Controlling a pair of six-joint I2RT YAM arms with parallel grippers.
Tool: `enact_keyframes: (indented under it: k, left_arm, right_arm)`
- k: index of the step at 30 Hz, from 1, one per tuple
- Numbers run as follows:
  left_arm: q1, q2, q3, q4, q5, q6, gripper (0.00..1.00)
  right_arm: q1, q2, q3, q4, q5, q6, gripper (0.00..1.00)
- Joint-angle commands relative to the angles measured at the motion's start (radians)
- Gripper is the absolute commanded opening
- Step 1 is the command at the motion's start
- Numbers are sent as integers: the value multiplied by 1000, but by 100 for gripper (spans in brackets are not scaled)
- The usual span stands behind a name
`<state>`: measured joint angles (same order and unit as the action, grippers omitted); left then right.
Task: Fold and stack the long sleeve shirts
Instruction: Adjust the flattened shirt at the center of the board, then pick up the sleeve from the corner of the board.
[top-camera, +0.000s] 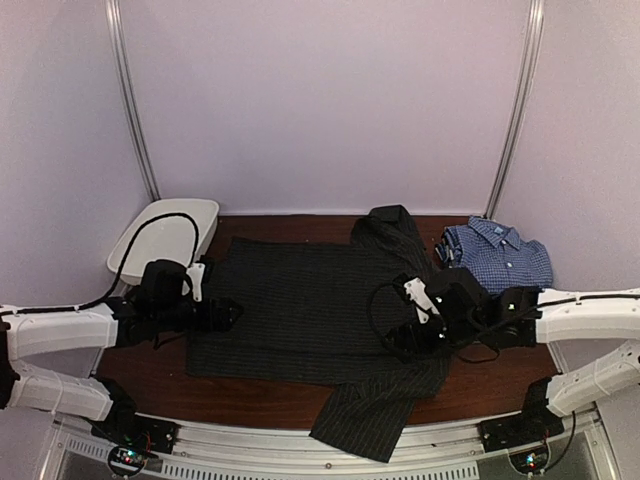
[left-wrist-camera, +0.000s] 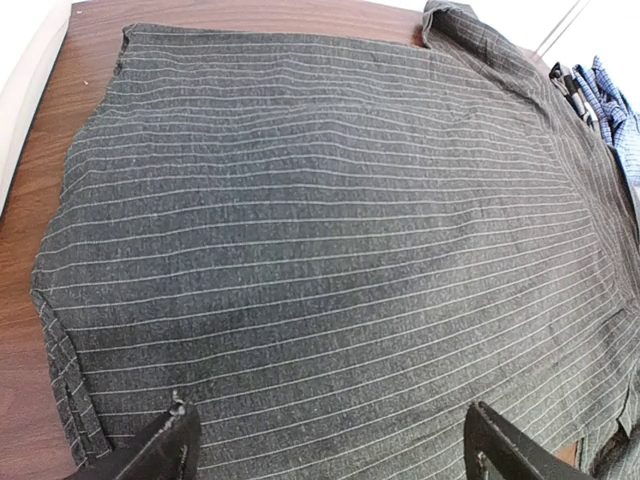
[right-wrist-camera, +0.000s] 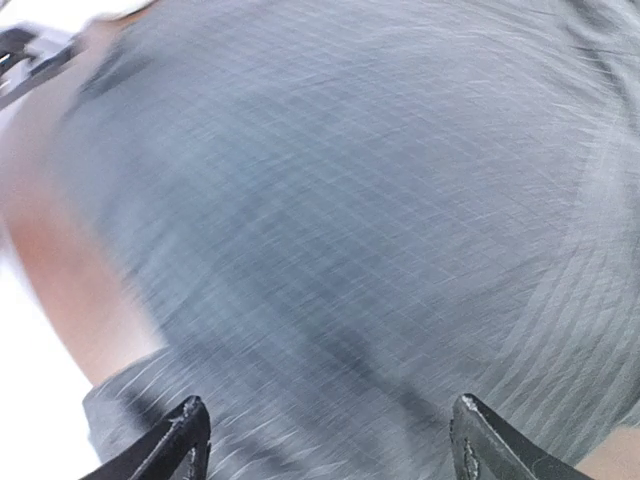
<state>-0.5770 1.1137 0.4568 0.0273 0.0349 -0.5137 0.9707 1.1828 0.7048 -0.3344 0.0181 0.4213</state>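
Note:
The black pinstriped shirt (top-camera: 300, 310) lies spread flat on the brown table (top-camera: 150, 370), one sleeve (top-camera: 375, 415) hanging over the near edge. It fills the left wrist view (left-wrist-camera: 330, 230) and the blurred right wrist view (right-wrist-camera: 350, 220). The blue-and-white checked shirt (top-camera: 498, 255) lies folded at the back right; its edge shows in the left wrist view (left-wrist-camera: 620, 110). My left gripper (top-camera: 228, 315) is open and empty above the shirt's left edge (left-wrist-camera: 325, 440). My right gripper (top-camera: 398, 340) is open and empty above the shirt's right side (right-wrist-camera: 325, 440).
A white oval tub (top-camera: 163, 235) stands at the back left corner. White walls close the back and sides. A metal rail (top-camera: 300, 440) runs along the near edge by the arm bases.

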Motion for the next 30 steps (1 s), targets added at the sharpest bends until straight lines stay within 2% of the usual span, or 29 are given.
enact_keyframes:
  k: [1, 8, 13, 24, 27, 30]
  left_arm:
    - [5, 5, 51, -9, 1, 21, 93]
    - [5, 16, 111, -61, -64, 12, 94]
    - [5, 26, 131, -78, -64, 15, 94]
    - [5, 2, 98, -71, -60, 1, 94]
    - [5, -2, 90, -67, -60, 1, 94]
    - [5, -3, 81, -62, -62, 3, 94]
  right_arm:
    - [155, -65, -35, -53, -36, 70, 83]
    - [441, 61, -19, -3, 13, 86, 78]
    - [552, 182, 24, 34, 0, 90, 78]
    - [577, 405, 102, 34, -46, 42, 77]
    - [577, 441, 124, 5, -36, 34, 72]
    - [578, 458, 131, -10, -26, 31, 62]
